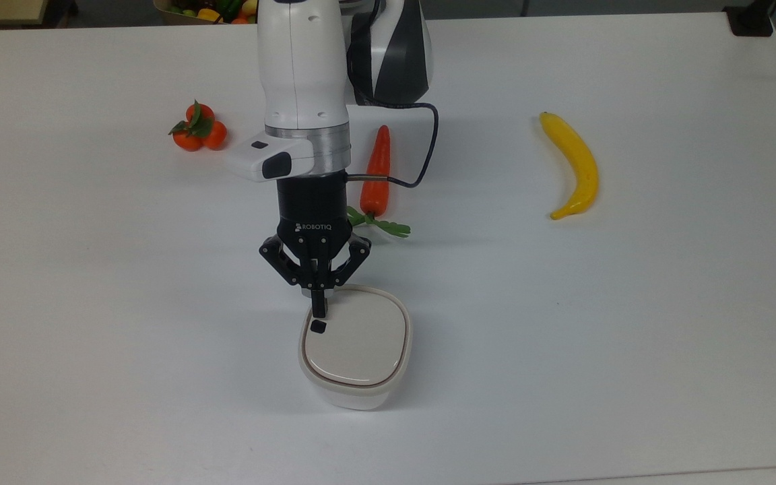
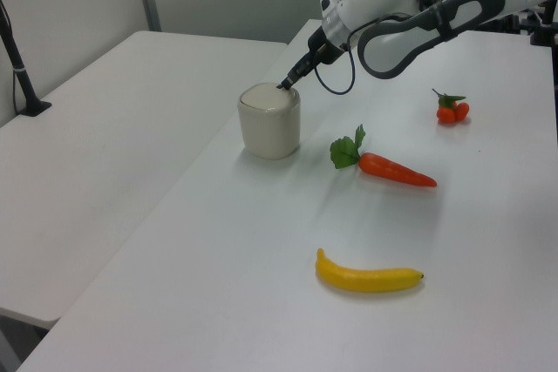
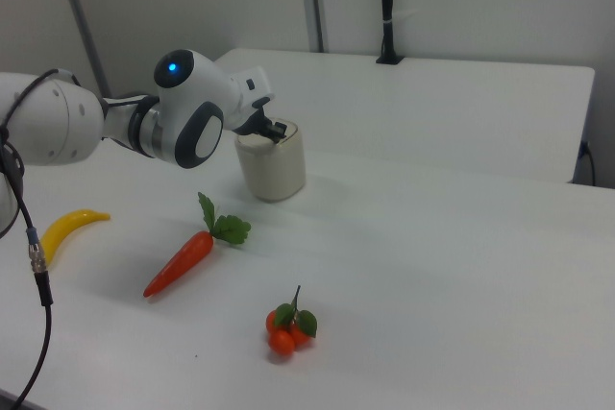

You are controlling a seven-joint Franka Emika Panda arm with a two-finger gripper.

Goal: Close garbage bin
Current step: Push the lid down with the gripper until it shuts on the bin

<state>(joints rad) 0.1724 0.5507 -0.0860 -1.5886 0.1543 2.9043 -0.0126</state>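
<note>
**Lid flat, claw pinched at the rim**

We look across a broad white worktop (image 1: 630, 303), matte and bare between a handful of scattered items. The garbage bin (image 1: 354, 350) sits toward the near edge in the top view, its beige lid (image 1: 358, 340) lying flat inside the white rim, the small black button (image 1: 318, 327) at the lid's corner nearest the arm. In the left view the bin (image 2: 270, 121) stands upright with its top level.

The claw (image 1: 319, 308) comes down from the white arm, fingers drawn together into a narrow point with nothing between them, the tip right at the lid's edge just above the button in the top view. We cannot tell if it touches the lid.

Behind the claw in the top view lies a carrot (image 1: 376, 168), green leaves toward the bin. A cluster of small tomatoes (image 1: 198, 128) sits at the top view's left, a banana (image 1: 573, 165) well apart at the top view's right.

The room: in the left view a second white table (image 2: 105, 145) butts against the worktop, with a black post (image 2: 22, 76) clamped at its far side, and pale wall panels behind. In the right view, a dark pole (image 3: 386, 7) rises against the grey panelled wall.
</note>
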